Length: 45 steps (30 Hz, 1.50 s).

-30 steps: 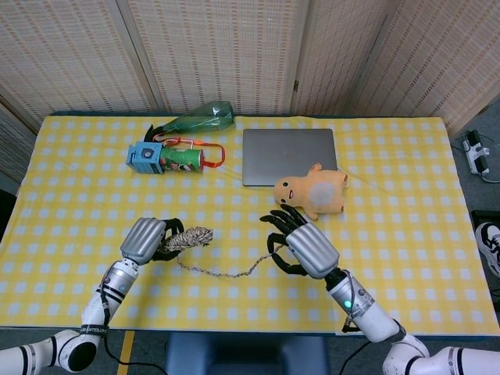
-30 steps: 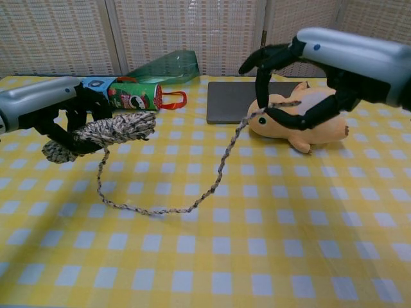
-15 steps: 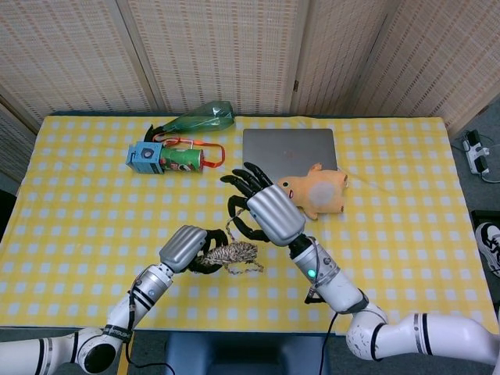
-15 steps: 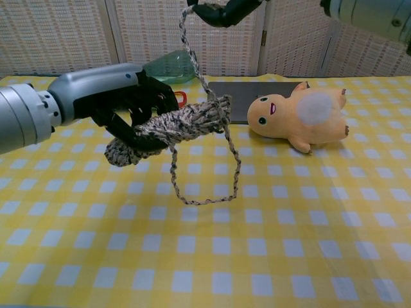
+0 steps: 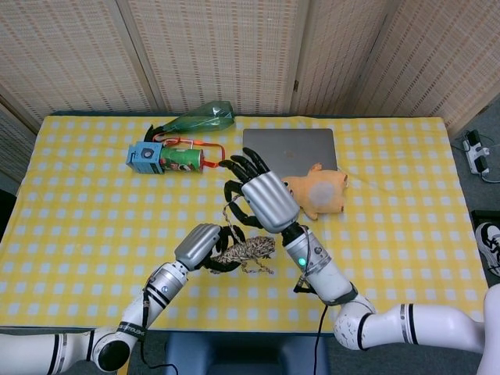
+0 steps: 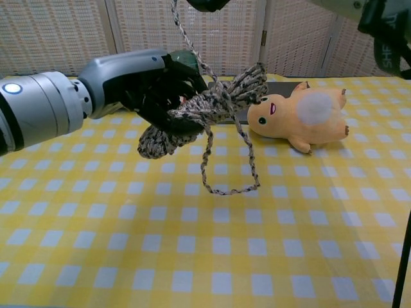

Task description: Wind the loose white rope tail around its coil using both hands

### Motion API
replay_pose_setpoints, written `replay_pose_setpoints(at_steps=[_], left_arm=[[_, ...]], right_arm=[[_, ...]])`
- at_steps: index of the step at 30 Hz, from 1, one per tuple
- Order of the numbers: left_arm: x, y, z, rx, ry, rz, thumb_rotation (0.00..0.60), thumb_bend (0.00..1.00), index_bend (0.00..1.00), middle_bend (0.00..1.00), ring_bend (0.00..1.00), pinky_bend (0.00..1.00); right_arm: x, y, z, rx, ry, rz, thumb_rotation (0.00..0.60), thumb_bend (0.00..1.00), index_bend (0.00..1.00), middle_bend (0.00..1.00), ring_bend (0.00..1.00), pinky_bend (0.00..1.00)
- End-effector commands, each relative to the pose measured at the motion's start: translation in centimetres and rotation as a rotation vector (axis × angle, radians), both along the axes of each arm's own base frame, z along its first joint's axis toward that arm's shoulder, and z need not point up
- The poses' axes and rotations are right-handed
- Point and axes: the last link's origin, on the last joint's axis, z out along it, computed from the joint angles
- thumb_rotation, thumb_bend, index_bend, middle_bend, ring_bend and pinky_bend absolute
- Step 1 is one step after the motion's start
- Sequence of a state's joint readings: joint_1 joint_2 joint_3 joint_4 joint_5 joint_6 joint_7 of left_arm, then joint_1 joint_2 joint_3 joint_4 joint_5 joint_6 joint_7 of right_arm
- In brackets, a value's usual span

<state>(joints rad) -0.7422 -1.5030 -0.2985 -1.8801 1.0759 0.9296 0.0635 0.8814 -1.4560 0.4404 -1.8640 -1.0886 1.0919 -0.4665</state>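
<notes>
My left hand [image 5: 199,244] grips a speckled whitish rope coil [image 5: 248,250] and holds it in the air above the yellow checked table [image 5: 78,219]. In the chest view the same left hand [image 6: 151,86] wraps the coil [image 6: 212,102] at its left end. The loose tail [image 6: 183,35] runs steeply up from the coil to my right hand [image 5: 262,199], which pinches it high above the coil. A slack loop of tail [image 6: 228,187] hangs below the coil. Only the dark fingertips of the right hand [image 6: 205,4] show at the chest view's top edge.
An orange plush toy [image 5: 319,191] lies just right of my right hand, in front of a grey laptop [image 5: 289,152]. A Pringles can [image 5: 181,159], a blue box [image 5: 144,158] and a green bottle [image 5: 201,119] lie at the back left.
My left hand has carried the coil rightward and higher. The right hand has lifted the tail up over the coil, so the tail now stands steep and its hanging loop is shorter.
</notes>
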Motion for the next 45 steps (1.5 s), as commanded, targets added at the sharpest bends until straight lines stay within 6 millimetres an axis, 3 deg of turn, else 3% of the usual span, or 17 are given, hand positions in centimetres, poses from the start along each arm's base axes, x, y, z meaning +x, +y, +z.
replay_pose_setpoints(at_steps=[1, 3, 11, 19, 24, 30, 45], left_arm=[[0.7, -0.2, 0.2, -0.065, -0.104, 0.028, 0.600, 0.66, 0.66, 0.74, 0.65, 0.62], [0.6, -0.1, 0.3, -0.071, -0.123, 0.036, 0.600, 0.66, 0.66, 0.74, 0.65, 0.62], [-0.6, 0.9, 2.6, -0.081, -0.347, 0.124, 0.600, 0.66, 0.66, 0.74, 0.65, 0.62], [-3.5, 3.0, 5.8, 0.011, -0.394, 0.186, 0.600, 0.66, 0.66, 0.74, 0.65, 0.62], [-4.9, 4.2, 7.5, -0.014, -0.437, 0.264, 0.600, 0.66, 0.66, 0.74, 0.65, 0.62], [-6.1, 5.3, 9.0, 0.033, -0.430, 0.305, 0.600, 0.66, 0.66, 0.74, 0.65, 0.62], [-8.0, 7.4, 10.6, 0.177, -0.342, 0.393, 0.600, 0.66, 0.67, 0.74, 0.65, 0.62]], right_arm=[[-0.7, -1.1, 0.4, -0.026, 0.004, -0.042, 0.600, 0.55, 0.65, 0.20, 0.13, 0.04], [-1.1, -1.4, 0.5, -0.034, 0.007, -0.052, 0.600, 0.55, 0.65, 0.21, 0.13, 0.04], [-6.5, -3.1, 1.7, -0.055, 0.018, -0.179, 0.600, 0.55, 0.65, 0.21, 0.13, 0.04], [-12.5, -2.3, 0.9, -0.014, 0.023, -0.265, 0.600, 0.56, 0.66, 0.23, 0.14, 0.04], [-15.6, -1.3, -0.6, 0.030, 0.086, -0.291, 0.600, 0.56, 0.66, 0.23, 0.14, 0.04], [-16.9, -0.3, -2.5, 0.079, 0.135, -0.277, 0.600, 0.56, 0.66, 0.23, 0.14, 0.04], [-18.8, 3.1, -6.0, 0.191, 0.277, -0.205, 0.600, 0.57, 0.68, 0.24, 0.14, 0.04]])
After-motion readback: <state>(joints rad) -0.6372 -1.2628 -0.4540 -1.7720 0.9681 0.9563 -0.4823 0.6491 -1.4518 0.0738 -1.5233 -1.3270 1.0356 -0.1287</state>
